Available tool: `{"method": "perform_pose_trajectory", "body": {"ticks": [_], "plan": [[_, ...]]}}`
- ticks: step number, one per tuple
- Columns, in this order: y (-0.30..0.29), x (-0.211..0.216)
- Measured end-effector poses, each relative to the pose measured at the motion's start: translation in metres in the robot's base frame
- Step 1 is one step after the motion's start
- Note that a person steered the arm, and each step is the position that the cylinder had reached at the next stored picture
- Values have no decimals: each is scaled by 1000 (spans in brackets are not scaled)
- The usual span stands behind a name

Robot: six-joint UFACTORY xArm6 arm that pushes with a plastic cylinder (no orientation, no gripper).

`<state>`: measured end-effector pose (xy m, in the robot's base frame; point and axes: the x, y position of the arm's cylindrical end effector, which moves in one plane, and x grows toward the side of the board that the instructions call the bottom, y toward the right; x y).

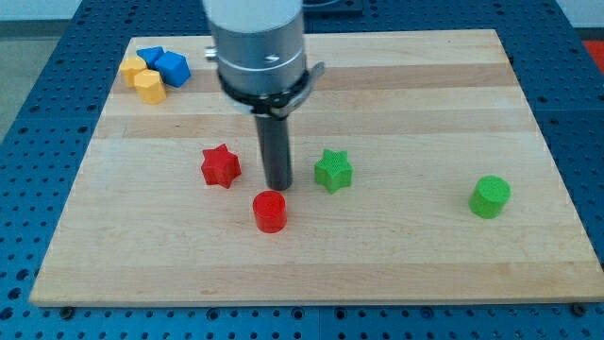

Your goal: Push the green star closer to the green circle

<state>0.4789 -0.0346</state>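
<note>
The arm is seen entering from the view's top, left of centre. Only its final section is shown: a broad, light grey cylindrical housing, cut off by the upper edge of the frame. A dark band or clamp ring is fitted around the lower rim of that housing, with a small lug projecting toward the view's right. From beneath the ring a straight dark rod is carried vertically downward, with no visible tilt. My tip (278,186) is located at the rod's lower end and appears to be set at surface level. No joints or upper links are shown. The rod is held upright, and no bend is observed in it.
</note>
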Motion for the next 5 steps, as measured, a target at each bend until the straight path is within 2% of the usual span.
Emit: {"method": "perform_pose_trajectory", "body": {"ticks": [1, 2, 3, 4, 5], "plan": [[58, 0], [55, -19], [93, -24], [149, 10], [154, 11]]}}
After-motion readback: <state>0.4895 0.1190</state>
